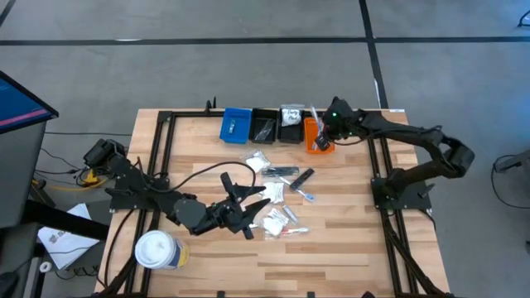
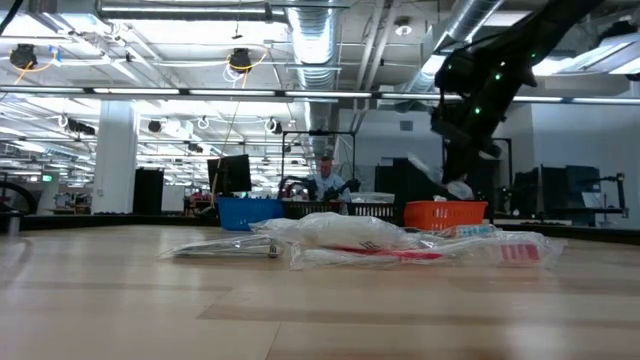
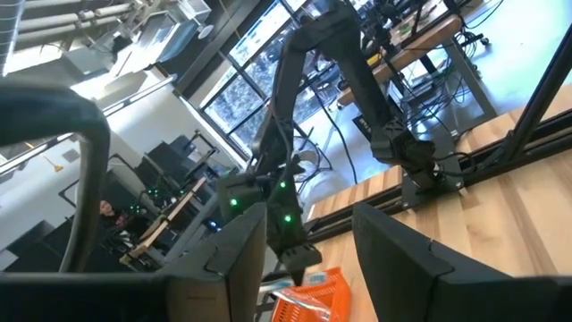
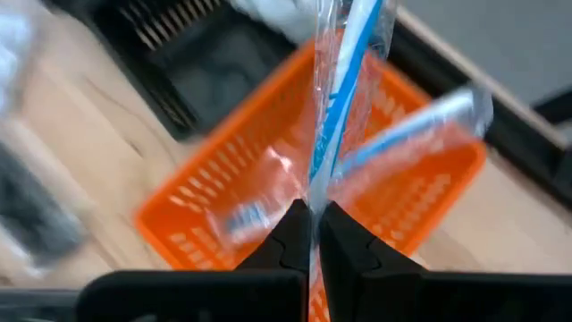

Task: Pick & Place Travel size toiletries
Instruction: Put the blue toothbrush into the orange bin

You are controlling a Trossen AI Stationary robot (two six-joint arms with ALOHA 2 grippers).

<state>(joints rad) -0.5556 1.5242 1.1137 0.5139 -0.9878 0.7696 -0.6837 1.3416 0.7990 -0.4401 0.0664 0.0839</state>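
We see the right gripper (image 4: 309,234) pinched tight on a clear sleeve holding a blue-and-white toothbrush (image 4: 344,76), hanging right above the orange bin (image 4: 223,192), where another wrapped toothbrush (image 4: 420,125) already lies. In the high view that gripper (image 1: 321,139) sits at the right end of the row of bins. The left gripper (image 1: 246,203) hovers at the left edge of the pile of toiletries (image 1: 277,203) mid-table, its fingers (image 3: 237,268) apart with nothing between them. A white tub (image 1: 156,250) stands near the left arm.
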